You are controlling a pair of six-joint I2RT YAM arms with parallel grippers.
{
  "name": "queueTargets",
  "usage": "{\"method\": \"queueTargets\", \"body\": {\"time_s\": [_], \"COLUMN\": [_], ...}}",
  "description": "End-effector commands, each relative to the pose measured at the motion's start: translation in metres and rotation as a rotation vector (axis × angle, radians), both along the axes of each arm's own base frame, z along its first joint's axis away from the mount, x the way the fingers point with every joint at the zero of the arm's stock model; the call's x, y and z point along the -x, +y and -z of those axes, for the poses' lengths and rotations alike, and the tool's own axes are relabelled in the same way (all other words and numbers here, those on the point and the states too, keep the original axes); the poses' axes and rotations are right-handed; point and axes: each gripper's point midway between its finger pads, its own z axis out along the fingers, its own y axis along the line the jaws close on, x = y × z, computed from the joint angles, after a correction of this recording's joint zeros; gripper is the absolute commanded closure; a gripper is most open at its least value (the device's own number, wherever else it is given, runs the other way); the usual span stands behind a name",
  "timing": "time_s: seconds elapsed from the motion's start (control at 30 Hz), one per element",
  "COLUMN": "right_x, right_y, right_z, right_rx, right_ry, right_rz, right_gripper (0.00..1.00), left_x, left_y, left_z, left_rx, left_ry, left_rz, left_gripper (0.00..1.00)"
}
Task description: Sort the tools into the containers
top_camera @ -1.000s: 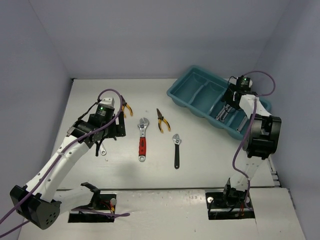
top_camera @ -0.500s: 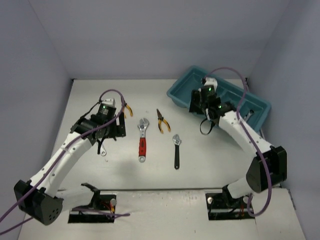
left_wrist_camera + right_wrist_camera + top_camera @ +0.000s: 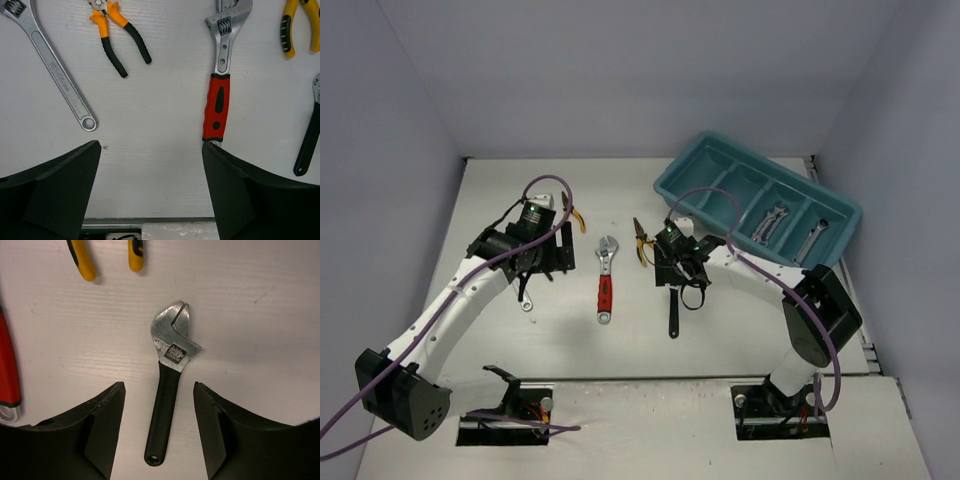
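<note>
My right gripper (image 3: 680,272) (image 3: 158,386) is open and hovers over the black-handled adjustable wrench (image 3: 673,318) (image 3: 175,342), whose handle lies between the jaws, untouched. My left gripper (image 3: 546,258) (image 3: 150,145) is open and empty above bare table. A red-handled adjustable wrench (image 3: 605,288) (image 3: 218,97) lies beside its right finger (image 3: 250,195). A long silver wrench (image 3: 525,299) (image 3: 55,67) and orange-and-black pliers (image 3: 575,216) (image 3: 117,32) lie to its left. Yellow-handled pliers (image 3: 641,240) (image 3: 300,25) lie mid-table. The teal tray (image 3: 692,180) holds silver wrenches (image 3: 770,222) in two right-hand compartments.
The table is walled by pale panels at the back and both sides. The tray stands at the back right corner, angled. The arm bases and cables sit along the near edge.
My right arm has swung from over the tray leftward and down to the black-handled wrench. My left arm has barely moved.
</note>
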Motion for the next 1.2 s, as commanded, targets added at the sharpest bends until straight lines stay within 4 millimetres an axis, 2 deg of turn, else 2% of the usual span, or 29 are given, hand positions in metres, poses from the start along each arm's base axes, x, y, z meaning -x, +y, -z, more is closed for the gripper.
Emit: {"method": "queueTargets", "body": {"time_s": [0.0,0.17,0.37,0.7,0.87,1.03,1.17], "right_x": [0.011,0.018,0.033,0.055,0.059,0.057,0.057], "right_y": [-0.003,-0.005,0.002,-0.011,-0.018,-0.022,-0.028], "right_z": [0.014,0.028,0.041,0.06,0.071,0.082,0.09], "right_rx": [-0.007,0.011,-0.006,0.038,0.083,0.126,0.166], "right_ry": [0.055,0.104,0.186,0.248,0.272,0.292,0.31], "right_rz": [0.071,0.07,0.045,0.085,0.102,0.107,0.114], "right_gripper": [0.47,0.5,0.55,0.65,0.7,0.82,0.99], "left_x": [-0.007,-0.005,-0.003,-0.001,-0.001,-0.002,-0.002], "left_y": [-0.003,-0.001,-0.001,0.001,0.002,0.002,0.004], "left_z": [-0.019,-0.016,-0.015,-0.009,-0.007,-0.004,-0.004], "left_rx": [0.037,0.031,0.031,0.022,0.011,0.003,-0.006], "left_ry": [-0.053,-0.049,-0.046,-0.035,-0.029,-0.021,-0.026], "left_rz": [-0.009,-0.006,-0.005,-0.008,-0.007,-0.001,-0.001], "left_gripper": [0.21,0.21,0.21,0.21,0.21,0.21,0.21]}}
